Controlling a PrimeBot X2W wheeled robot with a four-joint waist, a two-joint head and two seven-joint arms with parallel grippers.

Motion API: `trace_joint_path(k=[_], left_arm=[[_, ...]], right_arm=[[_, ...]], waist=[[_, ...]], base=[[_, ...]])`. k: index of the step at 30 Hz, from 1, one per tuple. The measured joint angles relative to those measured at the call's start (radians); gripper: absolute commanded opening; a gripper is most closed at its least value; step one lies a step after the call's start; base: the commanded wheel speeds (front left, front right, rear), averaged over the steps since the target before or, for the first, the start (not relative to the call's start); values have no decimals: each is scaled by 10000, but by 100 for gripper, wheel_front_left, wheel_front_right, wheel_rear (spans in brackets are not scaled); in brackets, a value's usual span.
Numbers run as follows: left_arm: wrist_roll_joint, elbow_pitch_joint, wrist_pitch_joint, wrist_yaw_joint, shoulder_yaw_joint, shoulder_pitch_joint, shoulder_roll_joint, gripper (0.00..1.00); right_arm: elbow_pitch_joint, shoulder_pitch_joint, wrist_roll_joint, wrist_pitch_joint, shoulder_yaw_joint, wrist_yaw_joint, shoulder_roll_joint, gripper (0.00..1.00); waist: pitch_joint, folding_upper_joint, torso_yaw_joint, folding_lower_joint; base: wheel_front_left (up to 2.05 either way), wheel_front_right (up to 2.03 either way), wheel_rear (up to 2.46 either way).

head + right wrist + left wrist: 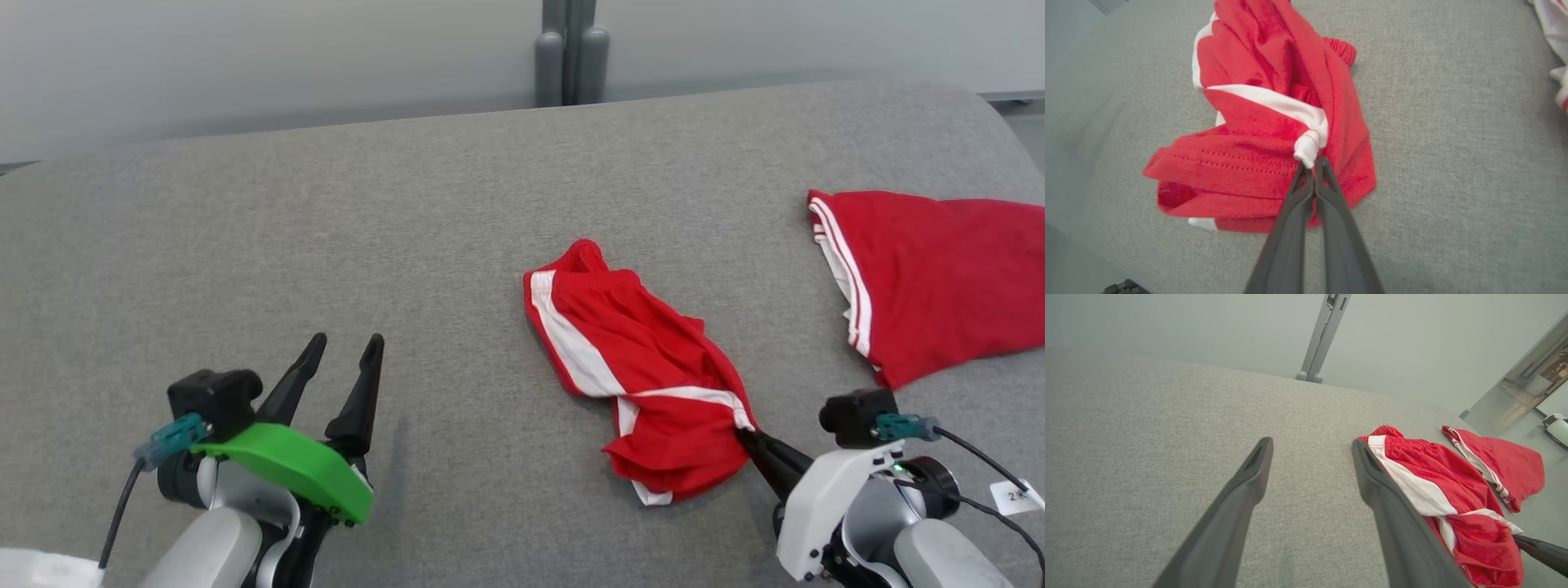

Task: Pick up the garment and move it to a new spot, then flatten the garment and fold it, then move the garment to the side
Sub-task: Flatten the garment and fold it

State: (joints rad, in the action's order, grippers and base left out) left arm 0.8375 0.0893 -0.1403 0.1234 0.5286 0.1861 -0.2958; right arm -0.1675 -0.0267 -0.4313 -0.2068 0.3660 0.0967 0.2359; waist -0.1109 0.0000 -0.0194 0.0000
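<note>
**Right fingers clamped on crumpled red garment; left fingers spread and empty**

The garment (645,367) (1437,477) (1257,122), red with broad white stripes, lies bunched on the grey padded surface (326,245) (1147,437) (1453,163). It sits right of the middle and toward the near edge. One end points toward the far edge, and the other end is heaped in folds closest to the robot.

The right fingers (763,453) (1326,179) are pressed together with no gap visible between them. Their tips pinch a small white knot of fabric where a white stripe meets the garment's near right side. In the right wrist view the cloth puckers toward that pinch point, while the remainder rests on the padding. The left wrist view catches the same dark fingers (1541,551) at its lower right, meeting the garment's near end.

The left fingers (359,392) (1249,486) stand wide apart near the surface's near left corner, pointing toward the far edge. They hold nothing, and bare grey padding shows between them. The garment is to their right, apart from them in the head view.

A second red garment (939,278) (1502,465) with thin white stripes lies folded by the right edge, separate from the crumpled one. A grey post (571,57) (1323,339) rises beyond the far edge.
</note>
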Motion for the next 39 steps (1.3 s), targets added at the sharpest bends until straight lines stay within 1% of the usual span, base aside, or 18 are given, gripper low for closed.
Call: trace_joint_path(k=[6, 9, 12, 14, 17, 19, 21, 26, 28, 30, 31, 33, 34, 36, 37, 38, 39], left_arm=[[-614, -431, 616, -33, 667, 1053, -65, 100], [-792, -541, 959, -182, 1037, 1435, -102, 100], [-786, -487, 1555, -510, 1672, 1574, -23, 100], [-777, -374, 1929, -815, 2136, 1573, -4, 100], [-767, -360, 2399, -1231, 2698, 1607, 33, 100], [-823, -324, 2525, -1331, 2894, 1693, 151, 100], [-1193, -339, 2548, -1425, 2984, 2077, 190, 100], [-1567, -472, 2357, -1469, 2713, 3043, 372, 100], [-1590, -458, 2370, -1501, 2711, 3142, 445, 100], [-1555, -215, 2560, -1661, 2918, 3133, 518, 100], [-1555, -113, 2600, -1691, 2974, 3130, 522, 96], [-1532, 102, 2627, -1758, 3045, 3109, 541, 92], [-1519, 222, 2629, -1762, 3055, 3109, 539, 88], [-1438, 428, 2629, -1770, 3039, 3106, 539, 86], [-1440, 514, 2625, -1770, 3009, 3106, 531, 89], [-1440, 619, 2625, -1770, 2966, 3106, 523, 88], [-1440, 708, 2625, -1772, 2934, 3106, 523, 85]], right_arm=[[261, 649, -211, -184, -734, -31, 644, 0], [385, 673, -305, -180, -1068, -82, 1037, 0], [495, 672, -326, -125, -1386, -107, 1269, 0], [566, 671, -288, -125, -1407, -105, 1415, 0], [771, 674, -334, 15, -1490, -104, 1404, 0], [871, 675, -399, 50, -1530, -104, 1396, 0], [945, 676, -408, 81, -1532, -102, 1390, 0], [1066, 675, -407, 132, -1327, -90, 1306, 0], [1114, 674, -408, 132, -1279, -90, 1264, 0], [1150, 674, -408, 132, -1225, -88, 1235, 0], [1162, 674, -408, 130, -1212, -86, 1233, 0], [1185, 674, -408, 130, -1193, -31, 1231, 0], [1195, 674, -408, 130, -1175, -15, 1229, 0], [1221, 674, -408, 127, -1133, -13, 1225, 0], [1235, 672, -408, 125, -1080, -12, 1225, 0], [1239, 672, -408, 125, -1028, -4, 1216, 0], [1241, 673, -408, 123, -1001, -2, 1197, 0]], waist=[[-147, 0, -833, 0], [-251, 0, -1243, 0], [-374, 0, -1635, 0], [-464, 0, -1866, 0], [-640, 0, -2141, 0], [-794, 1, -2237, 0], [-951, 0, -2280, 0], [-1170, 0, -2283, 0], [-1182, 0, -2264, 1], [-1183, 0, -2254, 0], [-1182, 0, -2256, 0], [-1180, 0, -2268, 0], [-1179, 0, -2277, 0], [-1181, 0, -2305, 0], [-1182, 0, -2329, 0], [-1184, 0, -2362, 0], [-1185, 0, -2399, 0]], base=[[0, 0, 0], [0, 0, 0], [0, 0, 0], [0, 0, 0], [0, 0, 0], [0, 0, 0], [0, 0, 0], [0, 0, 0], [0, 0, 0], [0, 0, 0], [0, 0, 0], [0, 0, 0], [0, 0, 0], [0, 0, 0], [0, 0, 0], [0, 0, 0], [0, 0, 0]])
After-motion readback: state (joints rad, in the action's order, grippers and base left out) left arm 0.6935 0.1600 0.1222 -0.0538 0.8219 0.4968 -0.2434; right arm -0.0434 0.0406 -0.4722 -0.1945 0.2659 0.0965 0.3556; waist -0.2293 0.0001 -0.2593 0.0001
